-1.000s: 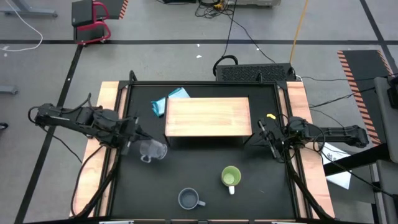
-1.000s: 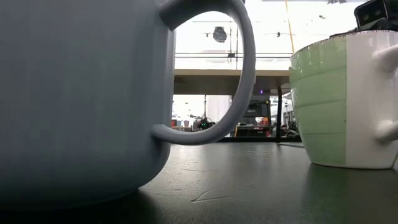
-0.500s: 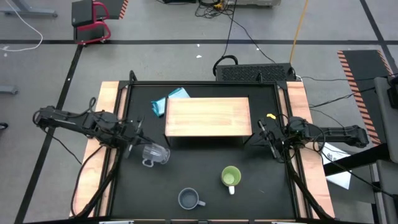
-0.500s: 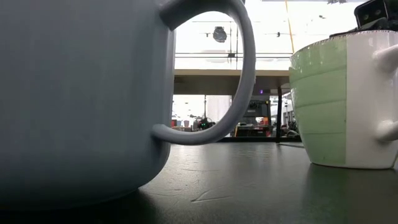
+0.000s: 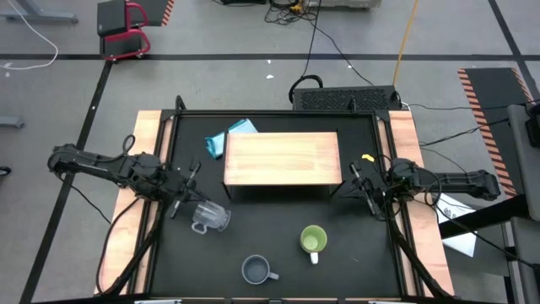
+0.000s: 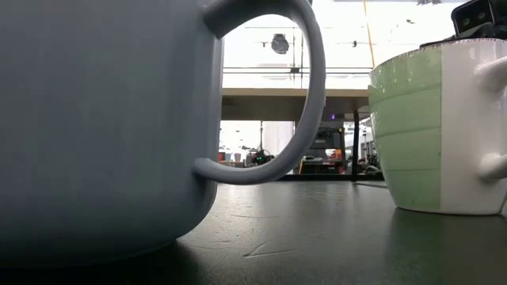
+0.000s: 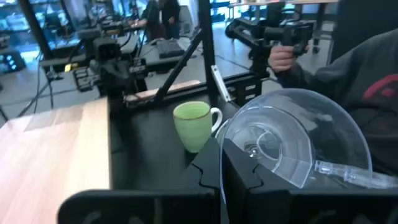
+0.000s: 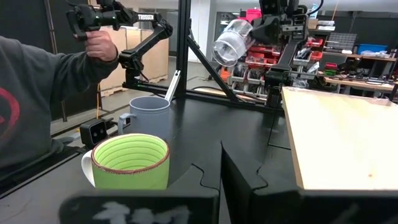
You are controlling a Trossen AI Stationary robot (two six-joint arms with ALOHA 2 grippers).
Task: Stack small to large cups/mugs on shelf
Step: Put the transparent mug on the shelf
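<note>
Fingers of the left gripper (image 5: pixel 187 201) clamped the glass cup (image 5: pixel 209 217), lifted left of the shelf (image 5: pixel 282 158), seemingly needing placing there.

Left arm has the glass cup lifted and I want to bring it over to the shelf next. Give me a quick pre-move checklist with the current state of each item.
1. Glass cup in the left hand: ok, held off the table and tilted on its side in the right wrist view.
2. Grip security: cannot tell; the contact is at the cup's rim edge only.
3. Shelf top free for placing: ok, nothing stands on the plank.
4. Blue cloth at the shelf's far left corner: ok, off the plank top.
5. Right hand out of the way: ok, parked by the shelf's right end.
6. Green mug and grey-blue mug: ok, upright on the table, nearer the front than the cup.
</note>
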